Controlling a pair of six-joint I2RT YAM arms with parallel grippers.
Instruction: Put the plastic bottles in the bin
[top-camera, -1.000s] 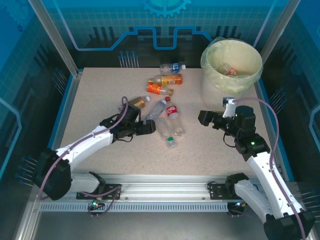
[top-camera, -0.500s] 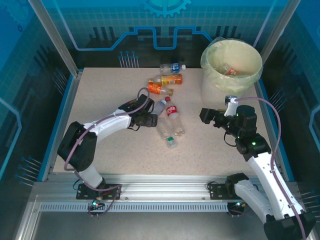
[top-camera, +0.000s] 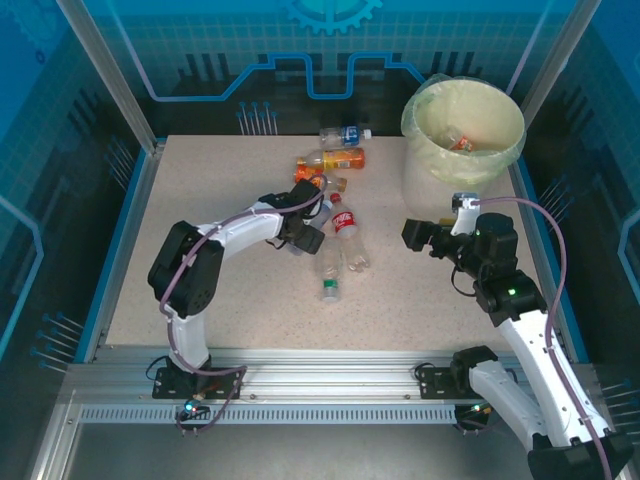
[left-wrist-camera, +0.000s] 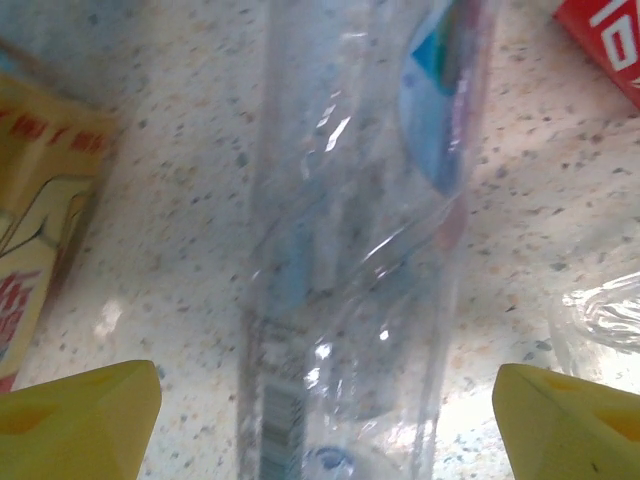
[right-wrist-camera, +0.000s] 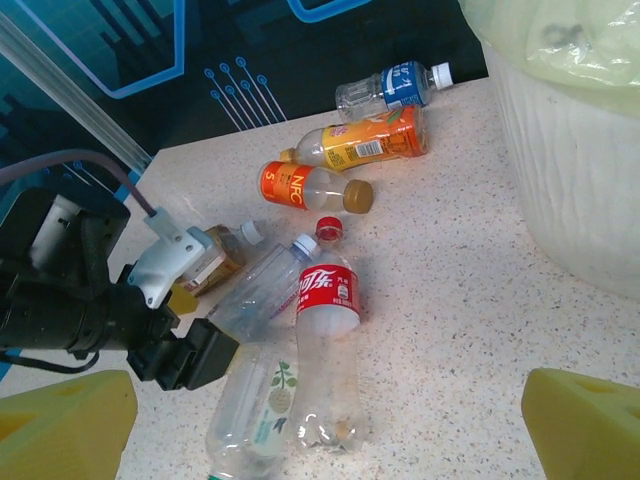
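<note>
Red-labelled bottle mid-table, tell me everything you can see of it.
The red-labelled bottle is clear plastic with a red cap and white lettering, seemingly almost empty. It lies on its side on the speckled table, cap toward the back wall, apparently touching a green-capped bottle beside it.

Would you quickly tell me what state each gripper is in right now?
Left gripper: open, straddling a clear bottle on the table, not closed on it.
Right gripper: open, holding nothing.
</note>
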